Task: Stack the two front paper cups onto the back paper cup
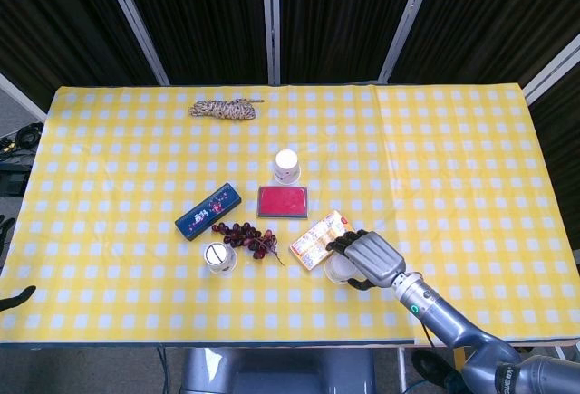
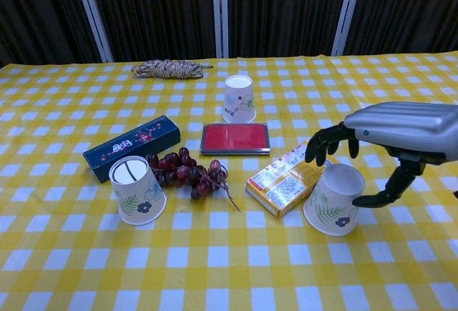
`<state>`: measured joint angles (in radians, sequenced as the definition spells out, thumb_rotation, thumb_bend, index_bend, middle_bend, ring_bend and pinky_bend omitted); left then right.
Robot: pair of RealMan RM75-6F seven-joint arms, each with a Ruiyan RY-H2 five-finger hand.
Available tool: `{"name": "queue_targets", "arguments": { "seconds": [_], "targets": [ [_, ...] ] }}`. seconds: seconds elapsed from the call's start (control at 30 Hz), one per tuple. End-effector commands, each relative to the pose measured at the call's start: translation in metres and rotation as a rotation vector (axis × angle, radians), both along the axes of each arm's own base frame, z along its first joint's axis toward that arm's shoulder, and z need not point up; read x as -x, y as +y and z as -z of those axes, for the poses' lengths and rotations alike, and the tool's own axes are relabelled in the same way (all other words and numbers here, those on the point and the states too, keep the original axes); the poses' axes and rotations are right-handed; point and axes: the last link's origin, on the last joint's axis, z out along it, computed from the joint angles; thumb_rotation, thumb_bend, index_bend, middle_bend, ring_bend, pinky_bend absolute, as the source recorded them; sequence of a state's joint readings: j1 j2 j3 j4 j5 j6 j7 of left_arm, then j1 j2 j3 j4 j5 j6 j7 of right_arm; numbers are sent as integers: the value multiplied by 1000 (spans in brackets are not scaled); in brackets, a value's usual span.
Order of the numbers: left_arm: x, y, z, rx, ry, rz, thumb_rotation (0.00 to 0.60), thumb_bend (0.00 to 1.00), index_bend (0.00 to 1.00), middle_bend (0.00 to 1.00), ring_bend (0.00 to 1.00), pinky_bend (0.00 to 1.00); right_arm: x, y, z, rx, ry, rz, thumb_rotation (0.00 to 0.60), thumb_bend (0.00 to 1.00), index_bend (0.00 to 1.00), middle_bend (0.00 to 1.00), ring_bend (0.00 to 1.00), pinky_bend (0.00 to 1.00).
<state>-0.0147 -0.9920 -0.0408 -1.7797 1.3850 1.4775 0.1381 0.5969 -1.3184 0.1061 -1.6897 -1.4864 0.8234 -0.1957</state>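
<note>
The back paper cup stands upside down behind the red pad. The front left cup sits upside down beside the grapes. The front right cup is also upside down, next to the snack box. My right hand hovers over this cup, fingers spread past its left rim and thumb to its right, not closed on it. At the left edge of the head view only the dark tips of my left hand show, apart and holding nothing.
A coiled rope lies at the back. A blue box, red pad, grapes and yellow snack box crowd between the cups on the checked tablecloth.
</note>
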Motion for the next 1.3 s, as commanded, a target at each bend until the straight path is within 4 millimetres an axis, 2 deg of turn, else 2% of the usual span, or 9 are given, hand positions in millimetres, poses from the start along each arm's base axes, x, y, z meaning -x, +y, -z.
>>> {"name": "queue_targets", "arguments": {
  "seconds": [0.03,0.4,0.63,0.77,0.97,1.17,1.3],
  "targets": [
    [1,1,0,1,-1,-2,600,0,0,0,0,0,-2,-2,5,0,13,-6,600,170,314,318,289,385],
    [1,2,0,2,-5,-5,600,0,0,0,0,0,-1,-2,10,9,41,-6,600,228,383,394,357,465],
    [1,2,0,8,-9,-8,600,0,0,0,0,0,-12,-14,-7,57,-4,-16,600,241,384,397,361,465],
    [3,4,0,8,-14,-16,600,0,0,0,0,0,-23,-34,-26,119,-16,-32,600,242,384,397,361,465],
    [7,8,-2,-7,2,-28,600,0,0,0,0,0,-48,-82,-49,200,-46,-9,600,248,380,397,362,465],
    [8,11,0,-3,-7,-34,600,0,0,0,0,0,-75,-126,-44,204,-101,63,600,250,380,397,362,465],
    [11,14,-2,-11,-15,-47,600,0,0,0,0,0,-93,-146,-34,187,-149,110,600,257,381,399,363,465]
  ]
}}
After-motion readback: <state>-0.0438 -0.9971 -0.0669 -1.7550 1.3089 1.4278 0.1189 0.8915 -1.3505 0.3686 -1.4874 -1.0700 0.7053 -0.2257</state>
